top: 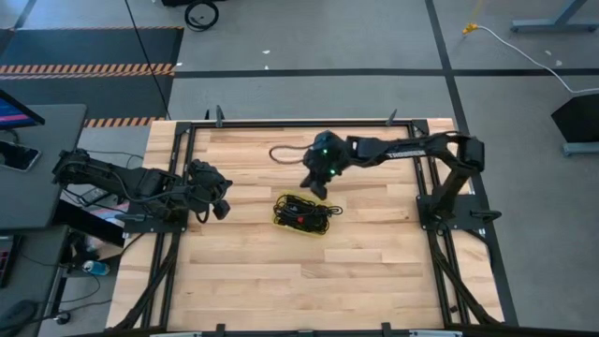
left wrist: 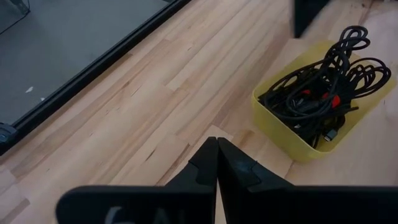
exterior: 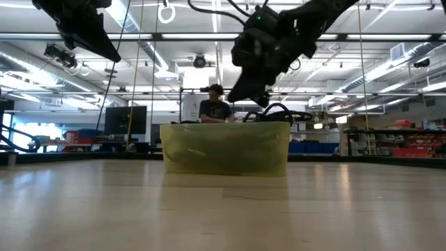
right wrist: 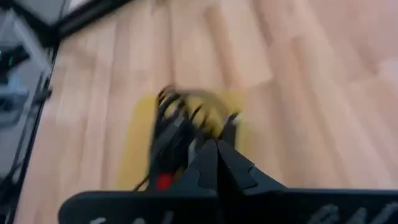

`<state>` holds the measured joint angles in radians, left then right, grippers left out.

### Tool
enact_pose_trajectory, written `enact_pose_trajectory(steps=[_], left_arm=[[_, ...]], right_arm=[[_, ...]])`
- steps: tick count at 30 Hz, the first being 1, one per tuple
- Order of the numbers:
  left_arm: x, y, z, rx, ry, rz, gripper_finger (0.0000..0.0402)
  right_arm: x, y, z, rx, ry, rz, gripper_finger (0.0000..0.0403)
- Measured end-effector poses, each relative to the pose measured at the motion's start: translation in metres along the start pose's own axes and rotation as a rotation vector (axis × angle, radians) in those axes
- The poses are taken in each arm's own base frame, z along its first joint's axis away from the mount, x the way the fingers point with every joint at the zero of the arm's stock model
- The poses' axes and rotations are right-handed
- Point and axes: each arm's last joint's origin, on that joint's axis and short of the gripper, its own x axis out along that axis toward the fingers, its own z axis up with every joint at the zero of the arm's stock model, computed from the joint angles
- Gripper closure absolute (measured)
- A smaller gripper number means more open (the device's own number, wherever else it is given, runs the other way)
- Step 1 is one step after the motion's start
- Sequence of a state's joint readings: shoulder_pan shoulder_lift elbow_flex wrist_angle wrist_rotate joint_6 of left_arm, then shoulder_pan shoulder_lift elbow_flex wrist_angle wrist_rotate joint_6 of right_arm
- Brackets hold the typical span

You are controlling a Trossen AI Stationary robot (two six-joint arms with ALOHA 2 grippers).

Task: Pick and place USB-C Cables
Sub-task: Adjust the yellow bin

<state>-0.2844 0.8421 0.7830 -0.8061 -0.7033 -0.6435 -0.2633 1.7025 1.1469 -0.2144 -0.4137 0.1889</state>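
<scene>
A yellow tray (top: 280, 223) at the table's middle holds a tangle of black USB-C cables (left wrist: 323, 87), some with red parts. A few loops (exterior: 282, 110) stick up over its rim. The black cord (top: 284, 153) looped beyond the tray's far side is my right arm's own cable. My right gripper (top: 316, 190) hangs shut just above the tray's far edge, slanting down, and I see nothing between its fingers (right wrist: 208, 163). My left gripper (top: 223, 208) waits shut at the table's left, raised and pointing toward the tray.
Bare wood lies all round the tray, inside a black metal frame (top: 178, 168) along the table's edges. A person (exterior: 214, 106) sits beyond the far edge, behind the tray in the low view. A desk with a screen (top: 19, 112) stands off the table's left.
</scene>
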Motion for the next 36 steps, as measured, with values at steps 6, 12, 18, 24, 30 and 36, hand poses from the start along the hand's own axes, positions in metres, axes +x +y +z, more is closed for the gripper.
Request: enact_pose_trajectory(steps=[6,12,18,24,30,36], left_arm=[[0.000,0.000,0.000,-0.001,0.000,0.000,0.0393],[0.000,0.001,0.001,-0.001,-0.017,0.024,0.0393],[0.000,0.001,0.001,-0.008,-0.032,0.043,0.0393],[0.000,0.001,0.001,-0.019,-0.032,0.043,0.0393],[0.000,0.002,0.000,-0.011,-0.024,0.048,0.0393],[0.000,0.004,-0.002,0.012,-0.005,0.063,0.0393]], right_arm=[[-0.009,0.039,-0.019,0.036,0.170,0.032,0.0403],[-0.019,0.108,-0.026,-0.020,0.138,0.189,0.0403],[-0.008,0.139,-0.051,-0.039,0.265,0.219,0.0403],[0.024,0.135,-0.065,-0.065,0.324,0.155,0.0403],[0.063,0.130,-0.067,-0.085,0.241,0.183,0.0403],[0.090,0.122,-0.082,-0.047,0.292,0.159,0.0403]])
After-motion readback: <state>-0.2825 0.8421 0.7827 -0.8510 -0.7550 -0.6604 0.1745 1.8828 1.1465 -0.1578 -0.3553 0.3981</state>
